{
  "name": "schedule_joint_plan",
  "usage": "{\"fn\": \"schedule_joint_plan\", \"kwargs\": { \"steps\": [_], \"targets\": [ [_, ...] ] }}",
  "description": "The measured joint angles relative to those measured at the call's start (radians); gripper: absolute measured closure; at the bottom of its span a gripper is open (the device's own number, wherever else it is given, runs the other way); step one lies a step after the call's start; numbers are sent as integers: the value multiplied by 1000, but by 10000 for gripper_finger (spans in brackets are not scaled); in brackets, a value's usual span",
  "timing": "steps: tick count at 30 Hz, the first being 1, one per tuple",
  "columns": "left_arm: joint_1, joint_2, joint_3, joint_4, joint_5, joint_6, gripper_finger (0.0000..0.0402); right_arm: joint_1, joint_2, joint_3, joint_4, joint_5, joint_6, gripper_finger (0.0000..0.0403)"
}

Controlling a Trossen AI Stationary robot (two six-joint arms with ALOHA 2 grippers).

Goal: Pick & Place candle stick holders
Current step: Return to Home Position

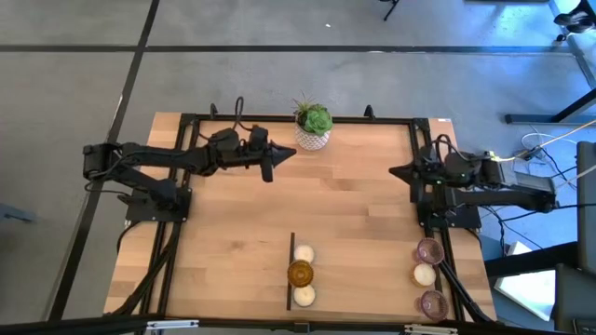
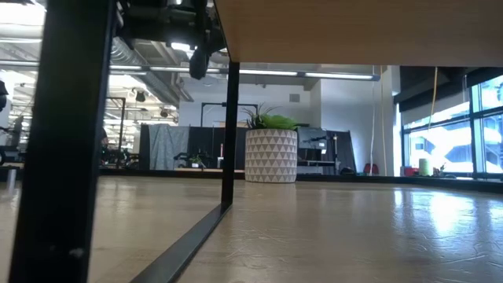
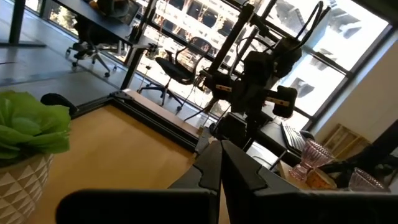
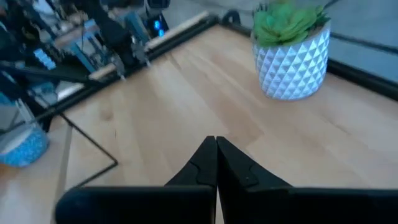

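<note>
As both arms lie at their own sides of the worktop (image 1: 223, 251), the left end effector (image 1: 277, 159) hangs over the left part of it, near the white patterned pot (image 1: 313, 138) with the green plant (image 1: 314, 118); its two fingers are pressed together, with nothing between them; the right end effector (image 1: 398, 172) hangs over the right part and points toward the left one; its fingers are pressed together in the same way and carry nothing; the two end effectors are well apart. The candle stick holders stand in two short rows along the edge opposite to the pot; near the middle of that edge, just beside a thin black bar (image 1: 291, 270), an amber holder (image 1: 300, 274) stands between two cream-white holders (image 1: 304, 253), and the three are touching or almost touching; at the right corner, close to the base of the right arm, an amber holder with a cream-white top (image 1: 425, 274) stands between two mauve holders (image 1: 428, 250); in the left wrist view the mauve ones show as ribbed pink glass; all six stand upright, and neither end effector is near them.
</note>
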Motion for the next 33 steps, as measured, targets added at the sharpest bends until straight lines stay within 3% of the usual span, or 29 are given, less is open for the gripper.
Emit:
{"fn": "schedule_joint_plan", "kwargs": {
  "steps": [9,18,33],
  "targets": [
    [32,0,0,0,68,-16,398,3,-172,-141,52,76,32,403],
    [32,0,0,-1,71,-16,398,4,-239,-299,302,105,21,403],
    [29,0,0,-10,95,-34,398,6,-238,-449,535,-54,-2,403]
  ]
}}
